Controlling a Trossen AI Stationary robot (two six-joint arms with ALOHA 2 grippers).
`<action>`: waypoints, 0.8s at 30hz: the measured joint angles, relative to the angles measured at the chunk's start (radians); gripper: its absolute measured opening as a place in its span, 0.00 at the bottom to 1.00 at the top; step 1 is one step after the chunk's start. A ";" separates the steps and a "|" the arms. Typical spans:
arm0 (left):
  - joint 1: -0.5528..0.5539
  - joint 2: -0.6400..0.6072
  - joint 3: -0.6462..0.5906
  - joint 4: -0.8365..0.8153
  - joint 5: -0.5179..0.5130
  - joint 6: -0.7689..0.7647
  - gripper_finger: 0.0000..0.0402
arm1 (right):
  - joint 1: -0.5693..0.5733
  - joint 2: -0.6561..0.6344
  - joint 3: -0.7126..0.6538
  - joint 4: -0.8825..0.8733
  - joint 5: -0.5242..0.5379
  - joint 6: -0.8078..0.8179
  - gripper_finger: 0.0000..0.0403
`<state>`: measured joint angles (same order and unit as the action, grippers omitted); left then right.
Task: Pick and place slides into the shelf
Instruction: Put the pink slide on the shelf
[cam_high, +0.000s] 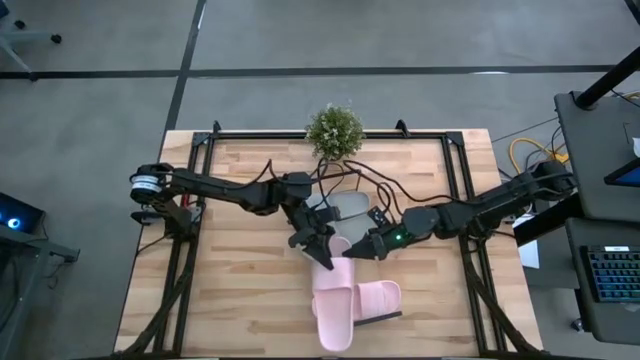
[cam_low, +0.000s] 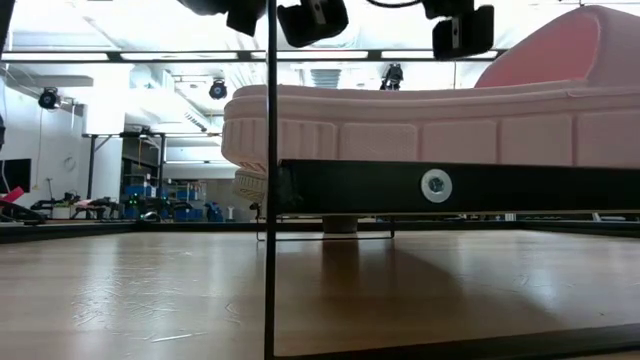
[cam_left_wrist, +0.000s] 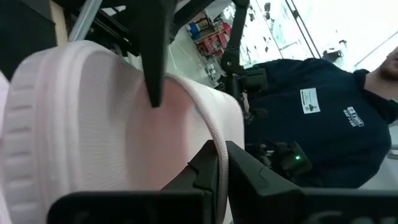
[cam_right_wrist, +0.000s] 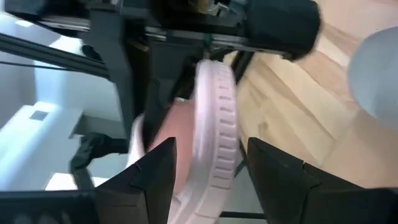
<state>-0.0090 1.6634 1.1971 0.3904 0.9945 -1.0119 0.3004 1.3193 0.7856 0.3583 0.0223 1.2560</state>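
Note:
Two pale pink slides are at the table's near middle. One (cam_high: 334, 305) runs lengthwise toward the near edge, and the other (cam_high: 378, 298) lies beside it on the right. Two grey slides (cam_high: 347, 208) lie farther back, partly under the arms. My left gripper (cam_high: 320, 252) is shut on the far end of the lengthwise pink slide (cam_left_wrist: 93, 124). My right gripper (cam_high: 362, 247) is open. Its fingers stand on either side of that slide's ribbed sole rim (cam_right_wrist: 214, 118), and I see no touch. I cannot pick out the shelf's board. My left gripper pinches a thin curved pink edge (cam_left_wrist: 217, 146) at the slide's far end between its two fingers. The edge looks like the strap's. The fingers slant down from the table's left. The slide's near end (cam_high: 335, 340) is up in the air by the near edge.
A small potted plant (cam_high: 335, 130) stands at the table's far edge. In the low view a pink slide (cam_low: 420, 125) sits on a black bar (cam_low: 430, 185), with a thin black upright wire (cam_low: 270, 250) in front. A person in a dark shirt (cam_left_wrist: 323, 118) stands at the table's near side.

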 joint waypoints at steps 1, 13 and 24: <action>-0.001 0.000 -0.001 -0.004 -0.001 0.000 0.00 | 0.000 0.001 0.000 -0.008 0.000 -0.001 0.47; -0.007 0.000 -0.001 0.001 -0.024 -0.002 0.00 | -0.005 0.021 0.032 -0.011 0.003 -0.024 0.34; -0.007 -0.001 -0.001 0.002 -0.031 -0.003 0.00 | -0.006 0.024 0.039 -0.021 0.016 -0.038 0.10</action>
<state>-0.0162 1.6623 1.1957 0.3920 0.9630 -1.0149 0.2939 1.3434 0.8249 0.3374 0.0385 1.2179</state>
